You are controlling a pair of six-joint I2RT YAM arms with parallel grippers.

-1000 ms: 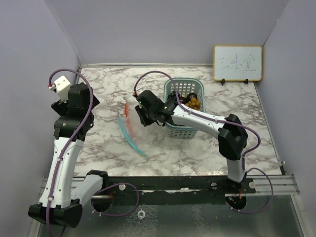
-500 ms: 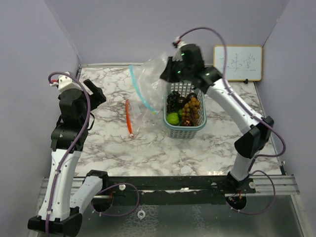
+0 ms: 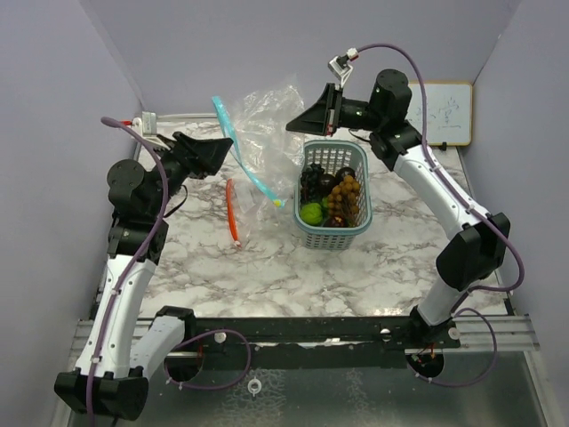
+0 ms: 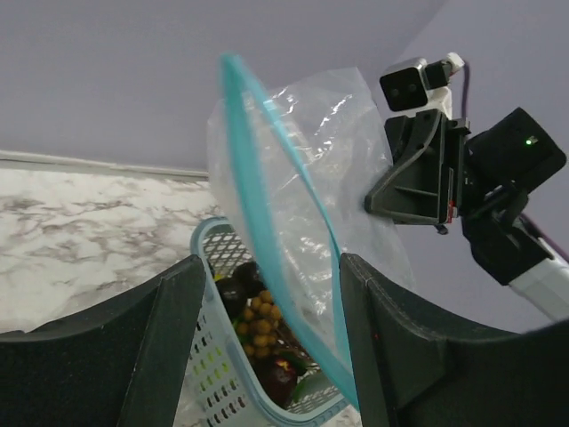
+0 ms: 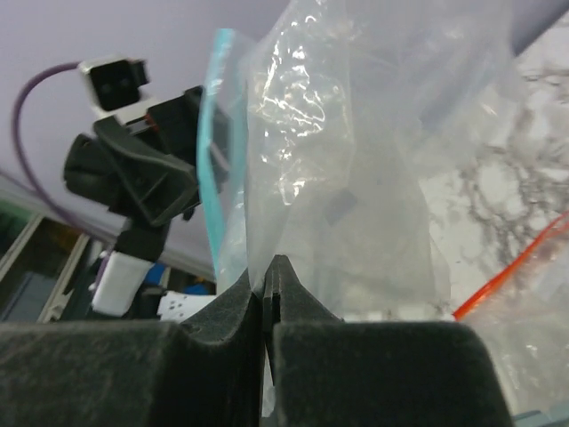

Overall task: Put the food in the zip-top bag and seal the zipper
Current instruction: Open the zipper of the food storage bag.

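Right jaws, clenched on the bag [image 3: 267, 124], hoisted it up beside the basket [image 3: 331, 237]; left jaws swung in, spread wide. Food [image 3: 342, 197] still sat in the basket.

I see the food [image 3: 331, 197] lying in the basket [image 3: 331, 237]. The zip-top bag [image 3: 262, 133] hangs just left of the basket, and a whiteboard [image 3: 440, 113] stands behind the basket, to its right.
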